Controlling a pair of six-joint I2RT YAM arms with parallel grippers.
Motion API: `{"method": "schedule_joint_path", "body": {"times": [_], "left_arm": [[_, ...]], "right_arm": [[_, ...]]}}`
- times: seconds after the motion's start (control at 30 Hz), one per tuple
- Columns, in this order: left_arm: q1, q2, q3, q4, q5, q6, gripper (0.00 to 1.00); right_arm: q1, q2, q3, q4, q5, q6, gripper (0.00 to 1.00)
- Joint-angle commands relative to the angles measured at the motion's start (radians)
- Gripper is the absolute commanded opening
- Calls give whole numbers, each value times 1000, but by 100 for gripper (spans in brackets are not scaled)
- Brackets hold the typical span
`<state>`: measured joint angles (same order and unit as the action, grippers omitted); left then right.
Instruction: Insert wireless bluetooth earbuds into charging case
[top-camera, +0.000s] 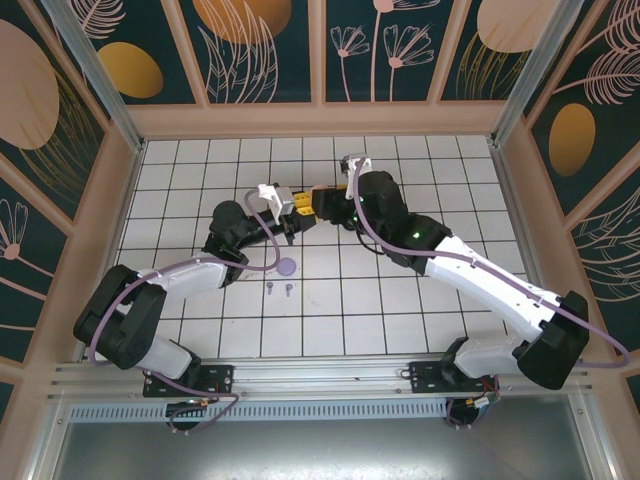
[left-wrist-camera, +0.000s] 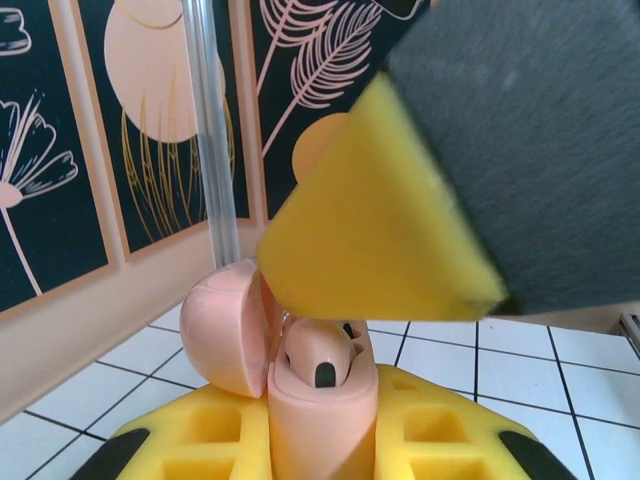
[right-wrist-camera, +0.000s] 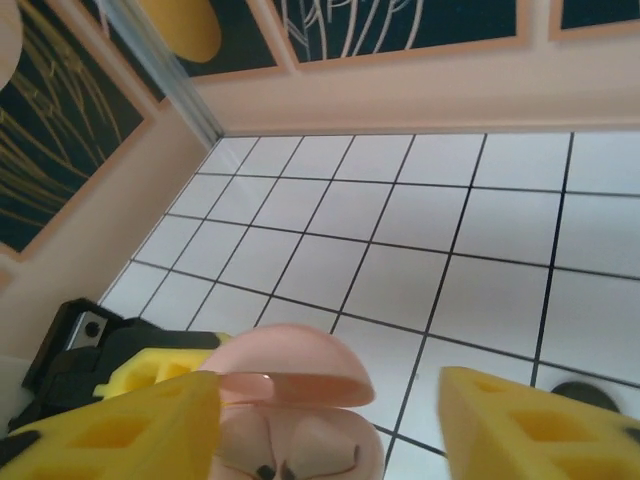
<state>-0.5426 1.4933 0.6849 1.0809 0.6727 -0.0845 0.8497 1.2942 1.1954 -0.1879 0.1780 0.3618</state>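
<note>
The left claw (left-wrist-camera: 322, 445) is clamped tight on an open pink charging case (left-wrist-camera: 318, 415), which stands upright between its yellow pads with the lid (left-wrist-camera: 232, 325) swung to one side. A pink earbud (left-wrist-camera: 318, 358) sits in the case's well. The right claw (right-wrist-camera: 330, 425) hovers over the case, its yellow fingers (right-wrist-camera: 530, 425) spread wide and gripping nothing (one pad is close by the lid). Two purple earbuds (top-camera: 270, 288) lie side by side on the table (top-camera: 400, 300), just beside a round purple case (top-camera: 288, 266)
</note>
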Motion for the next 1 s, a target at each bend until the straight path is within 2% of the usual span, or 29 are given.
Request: {"method": "schedule_joint_path", "body": {"times": [0.0,0.13,0.33,0.47,0.67,0.83,0.97], "left_arm": [[-5,2,18,68,9,-18,0],[-5,11,6,72,6,-19,0],[-5,31,-14,84,11,-9,0],[-7,44,-21,72,28,16,0],[-6,46,-25,48,42,35,0],[-6,44,-18,21,45,44,0],[-7,50,-8,10,43,40,0]], "right_arm": [[-8,-5,73,-24,-41,7,68],[-21,-31,120,-48,-56,19,73],[-120,17,233,-179,-201,47,71],[-182,134,347,-315,-296,25,60],[-222,271,437,-397,-365,-14,31],[-236,346,494,-445,-400,-60,25],[-231,341,480,-472,-439,-79,21]]}}
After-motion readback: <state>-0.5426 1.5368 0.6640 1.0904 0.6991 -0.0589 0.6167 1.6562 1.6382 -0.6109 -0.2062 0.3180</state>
